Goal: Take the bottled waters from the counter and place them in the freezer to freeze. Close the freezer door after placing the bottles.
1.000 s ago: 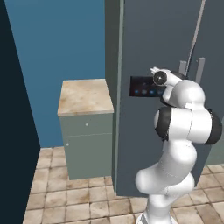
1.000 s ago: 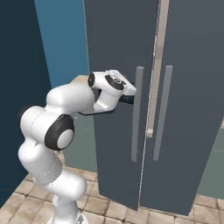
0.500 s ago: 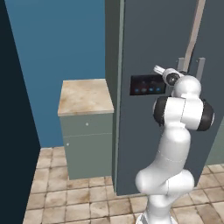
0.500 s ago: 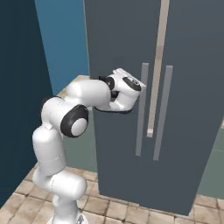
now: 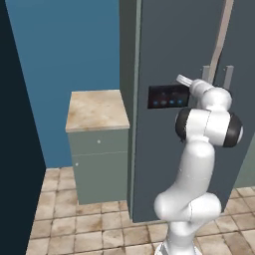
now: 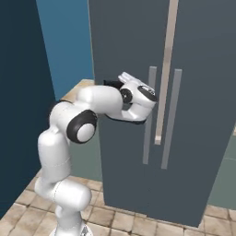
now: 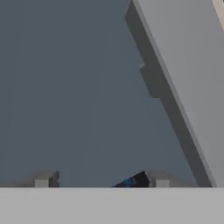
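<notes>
Arm at the freezer door (image 6: 124,175), which stands shut in the centre of both base views. The fingers (image 7: 43,179) rise at the bottom edge of the hand view, set apart and grasping nothing, with only bare door panel and a corner of the black display panel (image 5: 168,96) between them. The door's bar handle (image 7: 183,65) lies to the right of the gripper (image 7: 103,180) in that view and is not between the fingers. Its long axis slants from the upper middle to the lower right of the hand view; in the right base view the same handle (image 6: 148,115) runs vertically, just right of the white hand. Judged from this, the coming move is to back away from the shut door. Compared with one second ago, the hand has travelled rightward across the display panel toward the handle, and the forearm lies flatter. Since half a second ago its position has barely changed. The beige-topped cabinet (image 5: 97,109) sits at left, apart from the arm.
</notes>
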Controlling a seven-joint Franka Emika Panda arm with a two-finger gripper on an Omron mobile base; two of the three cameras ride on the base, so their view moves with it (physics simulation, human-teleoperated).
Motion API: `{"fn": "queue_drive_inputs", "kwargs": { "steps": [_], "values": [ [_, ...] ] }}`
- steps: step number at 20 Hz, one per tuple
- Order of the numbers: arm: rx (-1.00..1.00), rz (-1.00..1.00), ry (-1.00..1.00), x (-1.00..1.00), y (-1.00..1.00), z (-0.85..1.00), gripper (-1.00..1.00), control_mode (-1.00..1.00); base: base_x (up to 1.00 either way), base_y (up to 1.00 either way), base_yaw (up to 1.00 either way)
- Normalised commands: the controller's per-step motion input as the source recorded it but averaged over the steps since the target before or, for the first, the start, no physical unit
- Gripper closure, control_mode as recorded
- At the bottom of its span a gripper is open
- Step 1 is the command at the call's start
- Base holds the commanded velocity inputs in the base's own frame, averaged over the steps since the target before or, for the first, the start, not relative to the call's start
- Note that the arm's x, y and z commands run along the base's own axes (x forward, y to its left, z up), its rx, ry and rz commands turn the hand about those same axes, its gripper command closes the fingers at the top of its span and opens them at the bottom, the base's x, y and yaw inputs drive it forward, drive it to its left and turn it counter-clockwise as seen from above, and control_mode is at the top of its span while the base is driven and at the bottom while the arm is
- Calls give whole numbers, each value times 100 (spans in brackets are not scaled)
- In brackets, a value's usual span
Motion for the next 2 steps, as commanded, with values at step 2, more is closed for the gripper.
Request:
{"fn": "queue_drive_inputs", "kwargs": {
  "steps": [2],
  "values": [
    [0,0,0,0,0,0,-100,-100,0,0,0]
  ]
}}
